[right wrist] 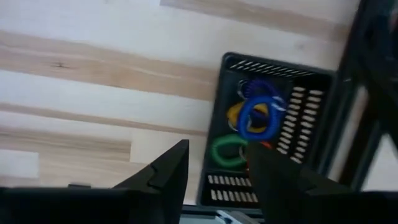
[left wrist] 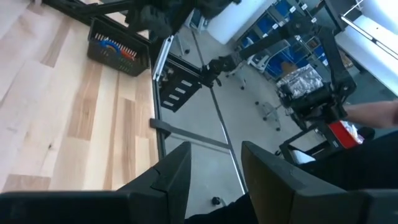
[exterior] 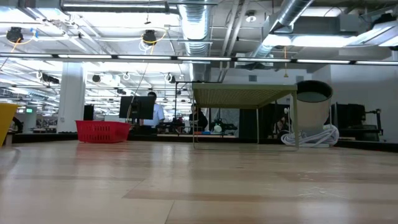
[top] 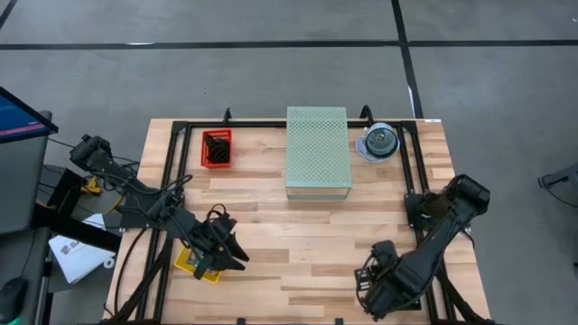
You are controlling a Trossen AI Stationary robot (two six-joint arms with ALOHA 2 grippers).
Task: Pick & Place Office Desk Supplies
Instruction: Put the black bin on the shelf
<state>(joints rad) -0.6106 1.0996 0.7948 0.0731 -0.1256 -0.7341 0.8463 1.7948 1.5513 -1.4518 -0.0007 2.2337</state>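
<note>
My right hand (right wrist: 214, 171), fingers parted and holding nothing, hangs over a black basket (right wrist: 311, 118) of blue (right wrist: 258, 118), green (right wrist: 227, 151) and yellow loops at the surface's (top: 307, 235) five o'clock. My left hand (top: 237, 255), equally open and empty, sits at eight o'clock above a yellow basket (top: 188, 264); a red basket (top: 216, 148) stands at eleven.

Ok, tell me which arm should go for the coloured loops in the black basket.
Right. The right gripper, open, hangs directly over the black basket holding the blue loop and green loop. The left gripper is across the table by the yellow tray.
</note>
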